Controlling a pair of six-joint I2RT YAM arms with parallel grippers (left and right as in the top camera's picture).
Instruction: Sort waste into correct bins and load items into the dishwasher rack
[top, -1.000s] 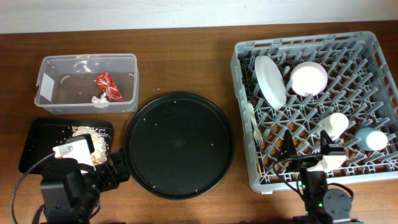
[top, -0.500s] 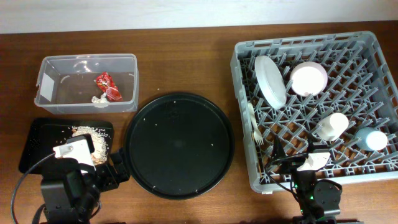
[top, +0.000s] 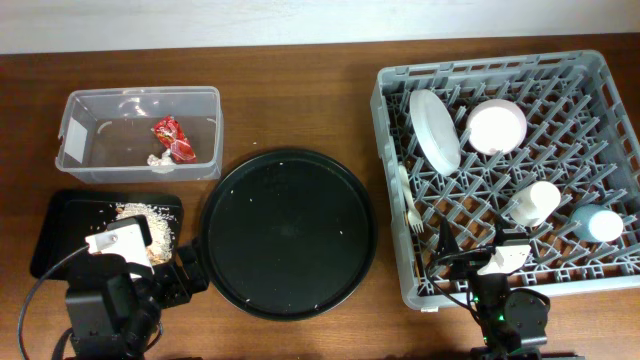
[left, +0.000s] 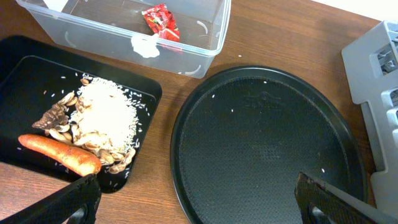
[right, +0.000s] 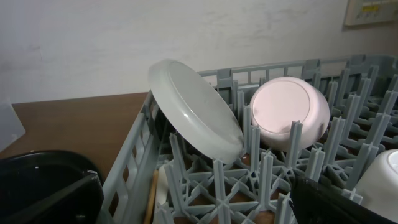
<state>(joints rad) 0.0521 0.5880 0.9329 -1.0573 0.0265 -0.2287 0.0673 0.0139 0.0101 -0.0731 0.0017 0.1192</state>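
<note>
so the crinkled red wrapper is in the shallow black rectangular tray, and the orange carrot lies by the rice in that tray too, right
Not quite. The crinkled red wrapper lies in the clear plastic rectangular tub, not the shallow black rectangular tray, as the left wrist view shows. The orange carrot does lie by the white rice in that tray.

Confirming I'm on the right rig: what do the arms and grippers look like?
Both black. The left arm has a white block and a looping black cable; the right arm has a white block and a small green light. The fingers are black.
</note>
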